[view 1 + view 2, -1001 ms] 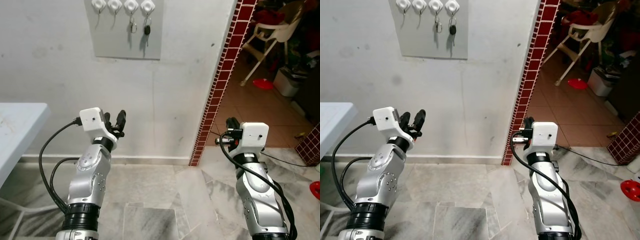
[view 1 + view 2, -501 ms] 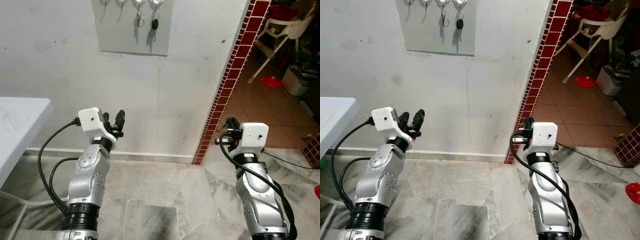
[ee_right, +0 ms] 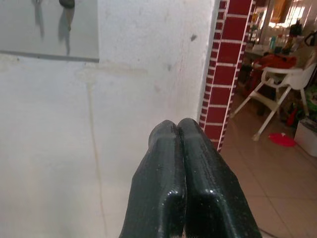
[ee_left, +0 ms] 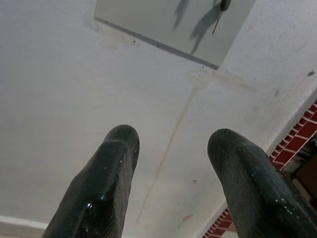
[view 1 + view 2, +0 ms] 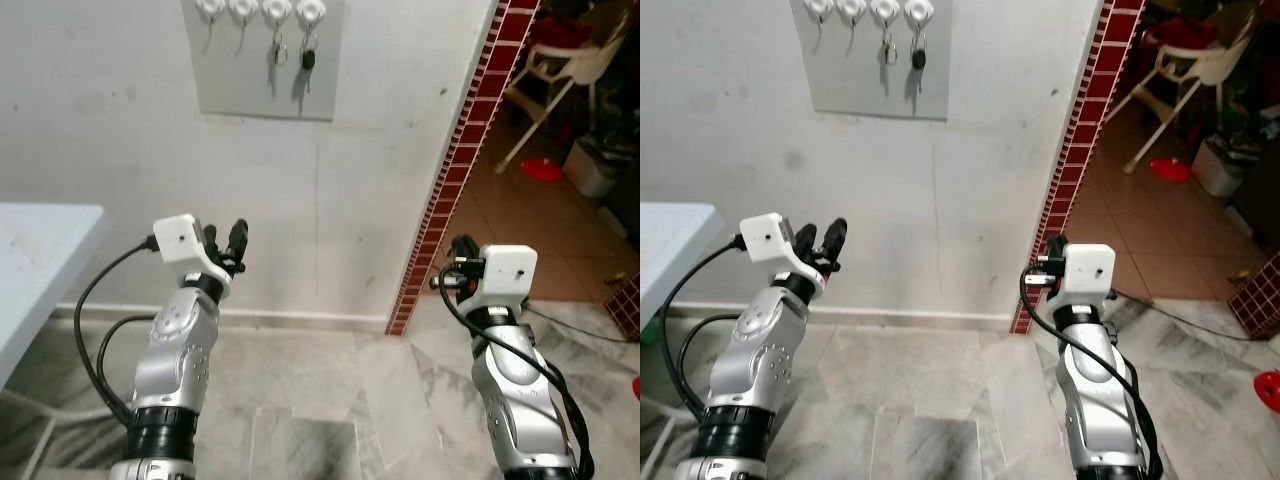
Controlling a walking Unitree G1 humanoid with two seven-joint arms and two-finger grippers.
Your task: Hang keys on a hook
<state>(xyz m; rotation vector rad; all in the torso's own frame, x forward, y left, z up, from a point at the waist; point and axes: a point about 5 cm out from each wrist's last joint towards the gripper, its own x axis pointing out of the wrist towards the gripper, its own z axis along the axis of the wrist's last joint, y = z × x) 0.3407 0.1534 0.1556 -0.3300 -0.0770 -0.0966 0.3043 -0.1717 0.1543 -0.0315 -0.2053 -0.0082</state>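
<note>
The wall (image 5: 120,150) and the grey board (image 5: 265,60) are seen a little differently than half a second ago: the whole picture has shifted, so the camera is taken to have moved, not the things. The board's four white hooks (image 5: 258,10), cut off at the top edge a moment ago, are now cut off less. The table (image 5: 40,250) at the robot's left and the brick edge (image 5: 470,130) at its right keep their places against the wall.

Both arms are held as before, raised in front of the body and well below the board. The left gripper (image 4: 171,148) is spread wide with nothing between its fingers. The right gripper (image 3: 177,131) is pressed fully together, and nothing is seen held in it.

The keys (image 5: 309,58) are already hanging from the rightmost hook, with what seems to be a second small set (image 5: 278,52) on the hook beside it, though that one is too small to be sure of. The task is judged done, or nearly so, and the arms appear drawn clear.
</note>
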